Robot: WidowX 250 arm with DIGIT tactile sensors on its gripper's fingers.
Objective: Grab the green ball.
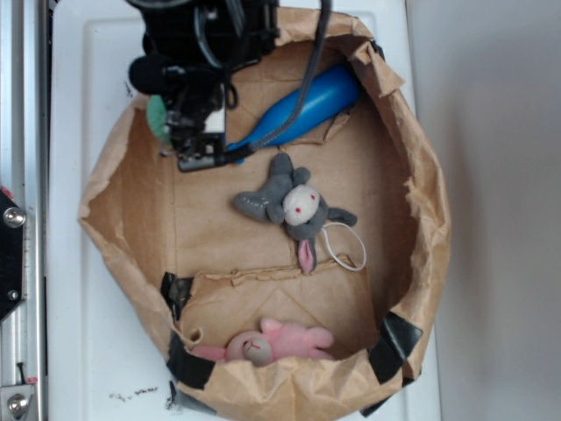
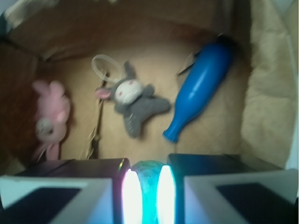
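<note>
small mint-green knitted ball (image 2: 145,169) sitting squarely between my pads | my black gripper (image 2: 145,196) clamping it from both sides | round, no long axis to align

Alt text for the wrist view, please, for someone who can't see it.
The gripper has its two fingers closed around the green ball at the bottom edge of the view. Beyond it, on the brown paper floor, lie a blue bottle, a grey plush bunny and, at left, a pink plush bunny.
</note>
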